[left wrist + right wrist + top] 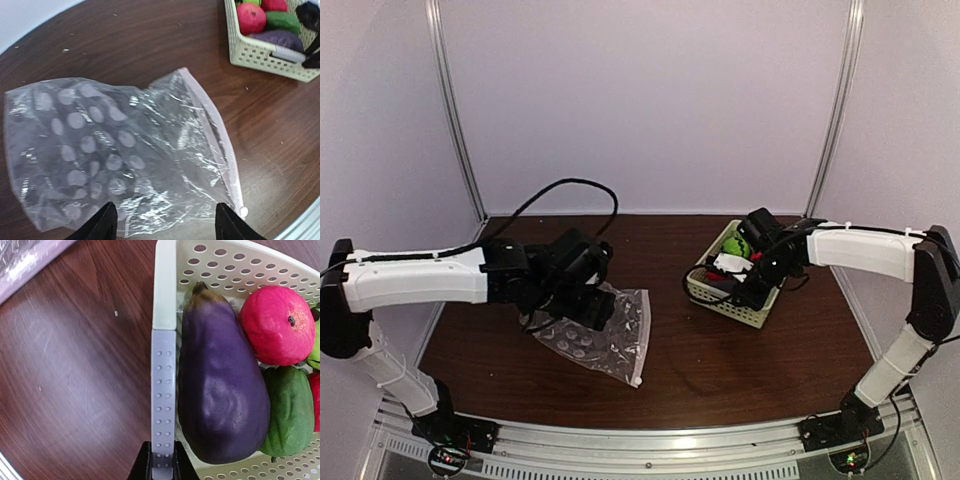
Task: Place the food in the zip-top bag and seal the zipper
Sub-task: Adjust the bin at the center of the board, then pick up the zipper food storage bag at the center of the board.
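Note:
The clear zip-top bag (610, 340) with white dots lies flat and empty on the table, and in the left wrist view (125, 155) its zipper (215, 135) runs along the right edge. My left gripper (165, 227) is open high above the bag. The food lies in a pale green basket (164, 290): a purple eggplant (220, 390), a red fruit (272, 325) and a green piece (287, 410). My right gripper (163, 337) is shut on the grey handle on the basket's rim beside the eggplant (750, 285).
The basket (735, 300) stands at the right of the brown table, the bag at centre left. A black cable (570, 185) loops behind the left arm. White walls enclose the back and sides. A corner of the bag (25, 260) shows in the right wrist view.

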Available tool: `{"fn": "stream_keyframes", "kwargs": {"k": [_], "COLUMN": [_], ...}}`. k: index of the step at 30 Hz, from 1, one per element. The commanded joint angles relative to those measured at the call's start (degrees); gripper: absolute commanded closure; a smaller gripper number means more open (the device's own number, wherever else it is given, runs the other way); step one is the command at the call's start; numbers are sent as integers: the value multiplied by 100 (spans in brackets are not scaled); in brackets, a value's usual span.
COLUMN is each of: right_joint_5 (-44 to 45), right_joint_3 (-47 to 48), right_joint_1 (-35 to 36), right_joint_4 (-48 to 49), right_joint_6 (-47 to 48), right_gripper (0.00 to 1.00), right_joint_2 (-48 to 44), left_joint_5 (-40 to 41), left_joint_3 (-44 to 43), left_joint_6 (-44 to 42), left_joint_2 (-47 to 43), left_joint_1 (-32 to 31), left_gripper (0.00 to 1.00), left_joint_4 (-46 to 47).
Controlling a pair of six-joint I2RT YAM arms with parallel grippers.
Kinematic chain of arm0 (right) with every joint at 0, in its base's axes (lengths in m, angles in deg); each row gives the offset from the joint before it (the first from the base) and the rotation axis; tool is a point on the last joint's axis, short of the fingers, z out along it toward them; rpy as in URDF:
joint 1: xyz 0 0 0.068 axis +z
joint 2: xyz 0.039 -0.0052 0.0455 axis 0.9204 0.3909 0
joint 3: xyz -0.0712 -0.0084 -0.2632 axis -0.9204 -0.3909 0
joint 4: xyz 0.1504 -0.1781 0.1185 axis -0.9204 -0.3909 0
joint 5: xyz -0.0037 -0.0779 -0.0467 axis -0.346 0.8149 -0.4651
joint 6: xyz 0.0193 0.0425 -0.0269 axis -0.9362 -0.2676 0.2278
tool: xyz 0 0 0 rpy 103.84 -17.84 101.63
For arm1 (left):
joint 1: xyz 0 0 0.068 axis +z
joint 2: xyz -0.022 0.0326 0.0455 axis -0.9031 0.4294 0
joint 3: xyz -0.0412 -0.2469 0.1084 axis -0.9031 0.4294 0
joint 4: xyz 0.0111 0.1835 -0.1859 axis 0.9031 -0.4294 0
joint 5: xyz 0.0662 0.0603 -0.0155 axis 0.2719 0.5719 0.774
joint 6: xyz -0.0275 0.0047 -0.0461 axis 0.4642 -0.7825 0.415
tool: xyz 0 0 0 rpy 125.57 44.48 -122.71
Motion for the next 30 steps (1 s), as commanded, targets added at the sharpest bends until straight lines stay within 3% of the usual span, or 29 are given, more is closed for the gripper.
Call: {"fn": "stream_keyframes", "kwargs": {"k": [1, 9, 14, 17, 23, 30], "right_joint_5": [548, 542, 595, 544, 518, 402], "right_joint_3": [-861, -2124, -2357, -2326, -2187, -2033], "right_joint_1": [-110, -111, -111, -106, -110, -110], "right_joint_4": [-214, -616, -635, -599, -633, -577], "right_joint_6": [232, 1067, 1121, 1117, 1124, 1109], "right_gripper": [100, 99, 70, 60, 58, 58], "right_joint_2": [-986, -2486, -3178, -3432, -3511, -3443], "left_joint_5": [-423, 185, 765, 1092, 1427, 1581], "left_joint_3": [-630, -2513, -3663, -4087, -4659, -4699], "left_joint_6": [63, 433, 444, 411, 522, 639], "left_joint_2": [1074, 3197, 4054, 4488, 5141, 5326], "left_joint_1": [-402, -683, -703, -707, -737, -756], "left_gripper": [28, 25, 25, 26, 32, 42], "left_joint_4": [297, -663, -1469, -1839, -2519, -2783]}}
